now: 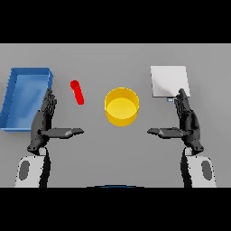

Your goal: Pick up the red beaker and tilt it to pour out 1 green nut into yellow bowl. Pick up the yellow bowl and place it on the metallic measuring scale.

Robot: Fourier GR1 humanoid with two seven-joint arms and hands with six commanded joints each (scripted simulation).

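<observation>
on the table (113, 58), both hands, left hand (43, 122) and right hand (187, 122), hover wide and empty, flanking the yellow bowl (121, 106), red beaker (77, 92) ungrasped.

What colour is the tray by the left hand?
Blue tray, seen in the head view, beside the left hand.

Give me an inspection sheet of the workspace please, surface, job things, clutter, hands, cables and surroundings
Surface: grey table, bare between the hands.
Job's things: red beaker standing upright left of the yellow bowl; bowl upright at centre, no nut visible inside; scale at far right.
Clutter: blue bin at far left.
Hands: left hand and right hand both open, fingers straight, thumbs pointing inward, holding nothing.
Cables: nothing seen.
Surroundings: nothing seen.
</observation>
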